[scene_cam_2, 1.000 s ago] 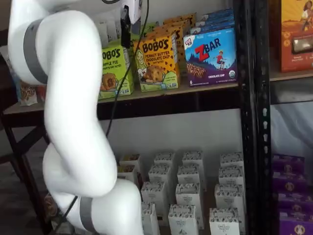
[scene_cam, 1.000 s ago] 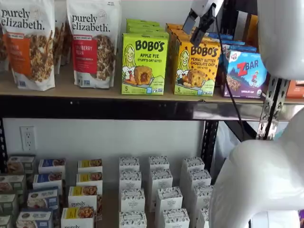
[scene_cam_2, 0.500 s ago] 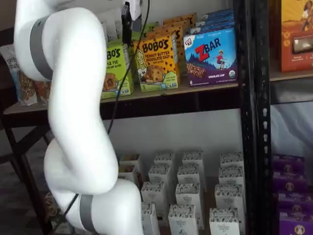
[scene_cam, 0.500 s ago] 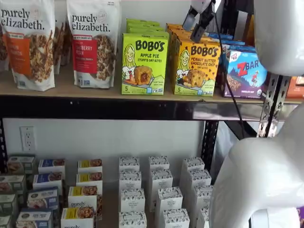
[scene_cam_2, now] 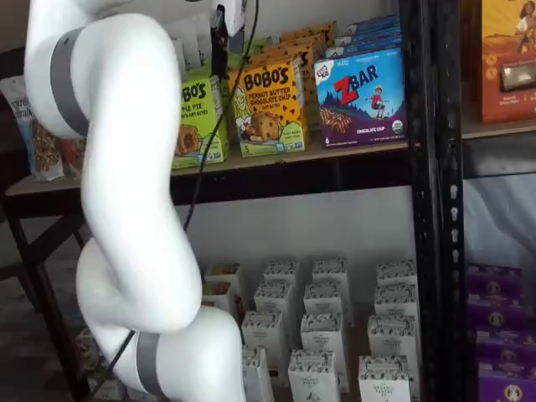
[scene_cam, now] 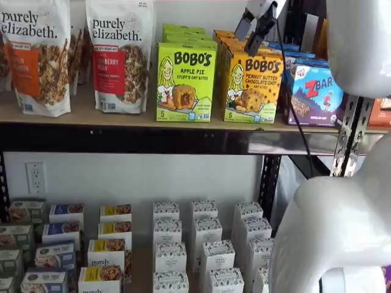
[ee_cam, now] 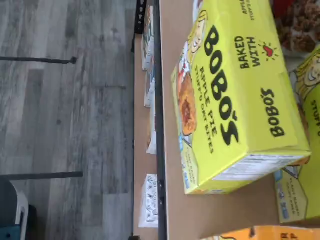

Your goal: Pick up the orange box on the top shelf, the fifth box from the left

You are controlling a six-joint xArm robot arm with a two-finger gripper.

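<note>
2 claw fingers (scene_cam: 252, 33) spread above the orange box (scene_cam: 252, 88).

**White arm, grey bands, black fingers**

The robot's glossy white, rounded arm (scene_cam_2: 126, 209) is built of thick tubular segments joined by bulbous elbows. Matte grey bands ring the joints: one (scene_cam_2: 67, 79) wraps the upper segment, another (scene_cam_2: 149, 364) circles the lower one near the base. In a shelf view the same smooth white shell (scene_cam: 333, 226) fills the corner as a large curved housing. The small white-bodied pincer (scene_cam: 256, 27) carries two slim black fingers (scene_cam: 252, 41) with a visible gap between them. A thin black cable (scene_cam_2: 197, 180) trails from the wrist along the arm.
</note>
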